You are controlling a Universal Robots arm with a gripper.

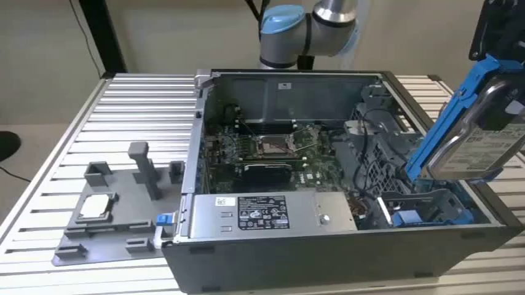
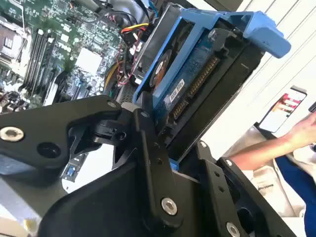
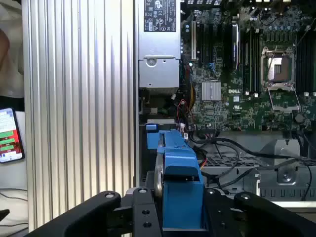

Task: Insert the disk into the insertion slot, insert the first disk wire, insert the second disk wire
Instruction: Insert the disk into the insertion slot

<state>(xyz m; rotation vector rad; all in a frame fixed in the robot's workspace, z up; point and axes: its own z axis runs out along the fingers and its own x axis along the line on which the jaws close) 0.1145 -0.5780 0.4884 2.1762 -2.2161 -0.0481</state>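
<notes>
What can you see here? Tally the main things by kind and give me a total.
Hard drive: 1
Computer case: 1
Power-supply box: 1
Processor chip: 1
Grey holder tray: 1
Phone: 1
Total: 6

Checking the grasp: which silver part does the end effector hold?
The blue-framed disk, clamped in the end effector; the power-supply box sits in the case, the processor chip on the grey tray.

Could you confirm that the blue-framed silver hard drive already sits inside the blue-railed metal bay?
Not yet: in the exterior view the blue-framed silver hard drive hangs tilted above the blue-railed metal bay; the first wrist view shows the claw gripping it.
</notes>
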